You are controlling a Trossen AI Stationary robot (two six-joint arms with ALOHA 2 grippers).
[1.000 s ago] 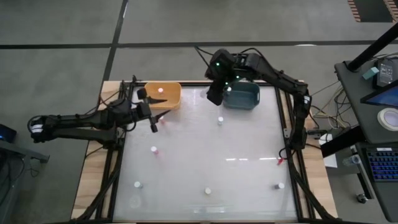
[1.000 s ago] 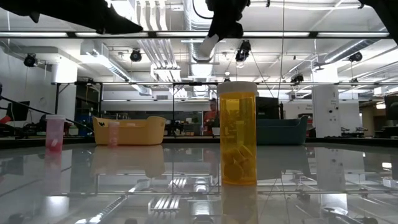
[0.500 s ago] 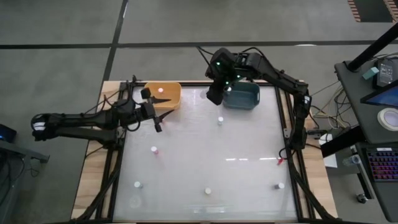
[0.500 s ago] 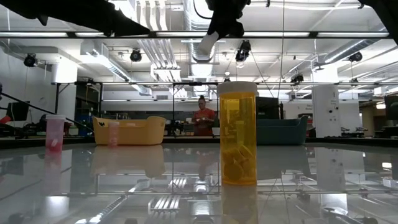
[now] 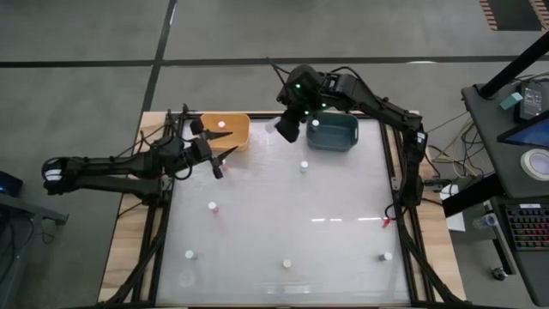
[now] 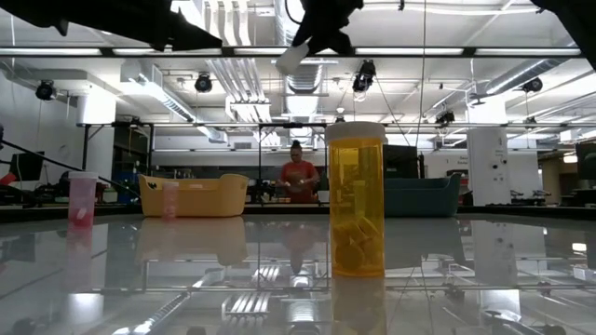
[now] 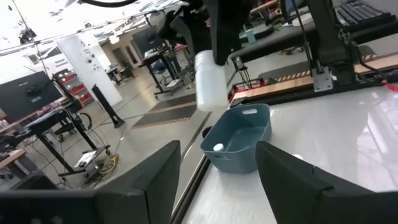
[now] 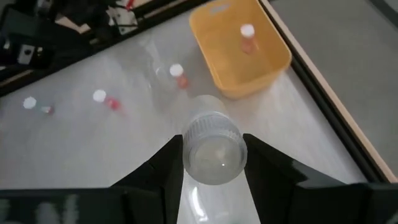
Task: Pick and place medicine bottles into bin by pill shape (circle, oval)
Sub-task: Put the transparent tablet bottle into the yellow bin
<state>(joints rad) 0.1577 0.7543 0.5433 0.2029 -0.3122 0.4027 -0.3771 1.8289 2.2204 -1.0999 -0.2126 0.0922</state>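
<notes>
Right gripper point(image 5: 286, 129): raised above the far edge of the worktop point(image 5: 326, 245), clenched on a white-capped medicine bottle point(image 8: 211, 149); blue bin point(image 5: 333, 131) just beside it, holding one bottle point(image 5: 315, 123); orange bin point(image 5: 227, 131) on its other side, holding one bottle point(image 8: 248, 34).

Left gripper point(image 5: 216, 163): raised over the worktop just beside the orange bin, fingers point(image 7: 149, 180) spread, grasping nothing.

Loose bottles, all upright: one point(image 5: 304, 165) near the right gripper; one point(image 5: 212, 206) near the left gripper; others well apart along the near edge. Large amber bottle point(image 6: 356, 198) close in the low view.
</notes>
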